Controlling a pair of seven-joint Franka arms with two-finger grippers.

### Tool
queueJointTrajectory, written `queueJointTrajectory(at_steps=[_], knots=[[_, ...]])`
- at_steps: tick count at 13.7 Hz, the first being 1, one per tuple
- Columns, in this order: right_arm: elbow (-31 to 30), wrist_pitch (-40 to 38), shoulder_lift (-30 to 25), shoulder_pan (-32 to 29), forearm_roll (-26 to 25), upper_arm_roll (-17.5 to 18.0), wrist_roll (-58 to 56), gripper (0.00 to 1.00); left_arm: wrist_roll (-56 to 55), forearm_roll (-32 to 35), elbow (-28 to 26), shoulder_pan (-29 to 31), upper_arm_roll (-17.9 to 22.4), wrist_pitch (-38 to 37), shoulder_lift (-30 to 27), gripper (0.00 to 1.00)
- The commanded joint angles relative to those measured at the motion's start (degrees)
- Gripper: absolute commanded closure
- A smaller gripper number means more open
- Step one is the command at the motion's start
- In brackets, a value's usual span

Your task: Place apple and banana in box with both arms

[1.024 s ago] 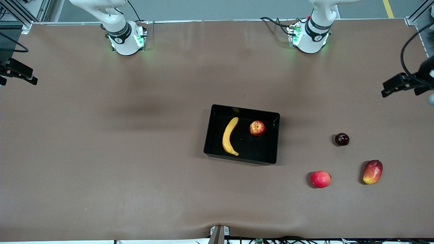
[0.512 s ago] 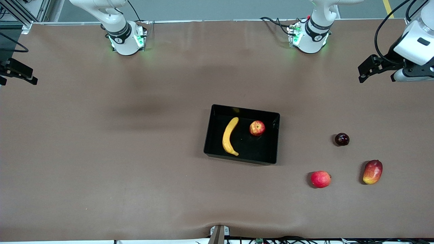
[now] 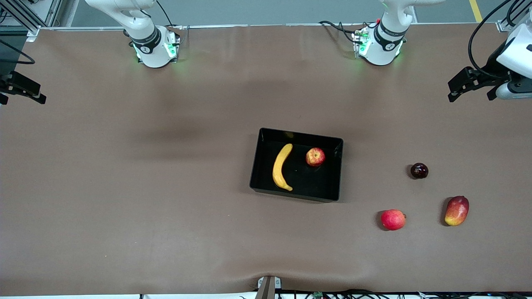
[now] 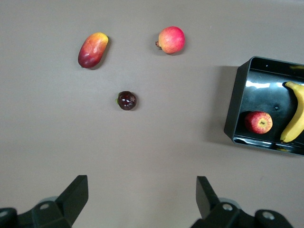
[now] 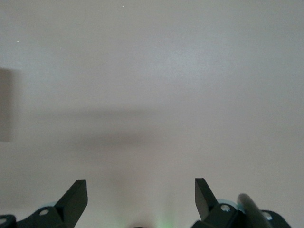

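Two fruits, a curved yellow banana [image 3: 282, 167] and streaky round apple [image 3: 315, 157], are lying in the glossy black box [image 3: 337, 174]. Left gripper [image 4: 142, 197] and right gripper [image 5: 141, 198] are hanging wide open, empty, over bare table.

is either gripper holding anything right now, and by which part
Nothing is held: left gripper and right gripper are open and empty; apple and banana lie in the box.

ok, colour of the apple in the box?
Red with pale yellow streaks; the apple in the box shows best in the left wrist view.
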Motion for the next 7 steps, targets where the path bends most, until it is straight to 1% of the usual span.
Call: queueJointTrajectory(at_steps=[1, 7], knots=[[-0.39, -0.09, -1.04, -1.21, 0.19, 0.95, -0.22, 0.00, 0.86, -0.95, 1.23, 0.17, -0.16, -1.14, 0.53, 0.00], [-0.30, -0.09, -1.04, -1.03, 0.10, 0.95, -0.22, 0.00, 0.95, -0.95, 1.75, -0.44, -0.77, -4.48, 0.44, 0.00]])
